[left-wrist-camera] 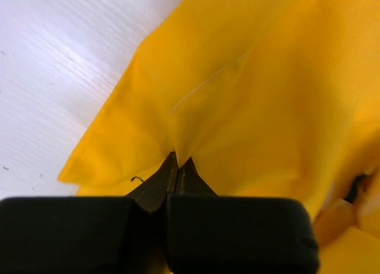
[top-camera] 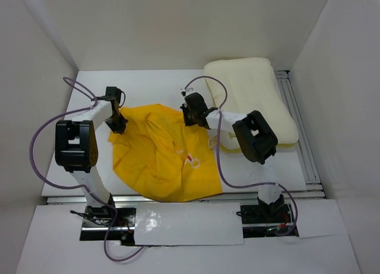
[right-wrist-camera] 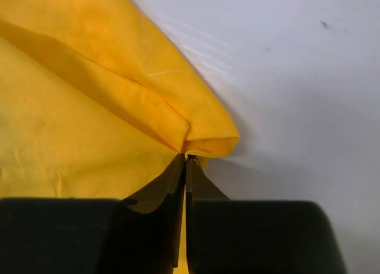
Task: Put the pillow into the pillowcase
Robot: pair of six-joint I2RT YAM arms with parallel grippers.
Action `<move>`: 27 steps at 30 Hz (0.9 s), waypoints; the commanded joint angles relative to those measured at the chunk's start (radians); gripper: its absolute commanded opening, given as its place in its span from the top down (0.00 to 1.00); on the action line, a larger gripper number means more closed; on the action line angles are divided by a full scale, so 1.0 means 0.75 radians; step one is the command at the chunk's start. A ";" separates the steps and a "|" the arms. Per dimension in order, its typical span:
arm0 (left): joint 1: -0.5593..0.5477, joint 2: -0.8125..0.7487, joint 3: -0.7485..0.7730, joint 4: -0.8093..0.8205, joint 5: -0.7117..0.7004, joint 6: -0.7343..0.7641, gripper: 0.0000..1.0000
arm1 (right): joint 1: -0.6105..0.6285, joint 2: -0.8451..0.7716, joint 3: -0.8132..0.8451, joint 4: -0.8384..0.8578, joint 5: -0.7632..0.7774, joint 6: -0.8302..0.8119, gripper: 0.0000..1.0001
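Large bright yellow fabric pillowcase [top-camera: 166, 158] lay crumpled on the white table [top-camera: 148, 84], left of centre. Its rough long axis ran diagonally from the far-left corner to the near-right corner, and the near edge reached the table's near edge. A small red-and-white print mark showed near the middle of the top face. Could not tell from the top view which edge was the open mouth.

Left gripper [top-camera: 119, 126] sat at the pillowcase's far-left corner. In the left wrist view the fingertips [left-wrist-camera: 169, 170] were closed together with a fold of yellow cloth pinched between them. The fabric fanned away from the tips and white table showed to the left.

Right gripper [top-camera: 189, 116] sat on the pillowcase's far edge, toward its right end. In the right wrist view the jaws were also clamped, on a folded hem corner. Yellow cloth filled the left of that view, bare table the right.

Cream-white plump rectangular soft pillow [top-camera: 255, 95] lay flat at the far-right of the table, apart from the pillowcase. Its long axis ran far to near, slanting right toward the near end, and its right side lay over the metal rails [top-camera: 303, 161] at the table's right edge. The right arm crossed between the pillow and the pillowcase, its elbow overlapping the pillow's near-left edge in the top view.
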 commanded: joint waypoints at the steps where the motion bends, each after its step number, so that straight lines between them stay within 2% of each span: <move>1: 0.045 -0.020 0.172 -0.015 0.042 0.026 1.00 | -0.003 0.029 0.091 0.107 -0.096 0.023 1.00; 4: 0.075 -0.112 0.297 -0.044 0.042 0.056 1.00 | -0.003 -0.062 0.104 0.127 -0.041 -0.005 1.00; 7: 0.092 -0.304 0.344 -0.076 0.028 0.109 1.00 | -0.015 -0.285 0.008 0.211 0.065 -0.071 1.00; 9: 0.108 -0.421 0.344 -0.076 0.028 0.142 1.00 | -0.015 -0.510 -0.066 0.309 0.123 -0.101 1.00; 10: 0.108 -0.541 0.344 -0.076 0.046 0.173 1.00 | -0.015 -0.585 -0.133 0.334 0.196 -0.118 1.00; 16: 0.121 -0.967 0.344 -0.076 0.071 0.230 1.00 | -0.015 -1.081 -0.174 0.250 0.311 -0.220 1.00; 21: 0.121 -1.262 0.479 -0.123 0.058 0.275 1.00 | 0.012 -1.287 0.021 0.015 0.225 -0.298 1.00; 24: 0.121 -1.327 0.677 -0.199 -0.031 0.288 1.00 | 0.024 -1.337 0.156 -0.118 0.201 -0.316 1.00; 27: 0.121 -1.287 0.781 -0.266 -0.079 0.300 1.00 | 0.024 -1.351 0.222 -0.136 0.215 -0.347 1.00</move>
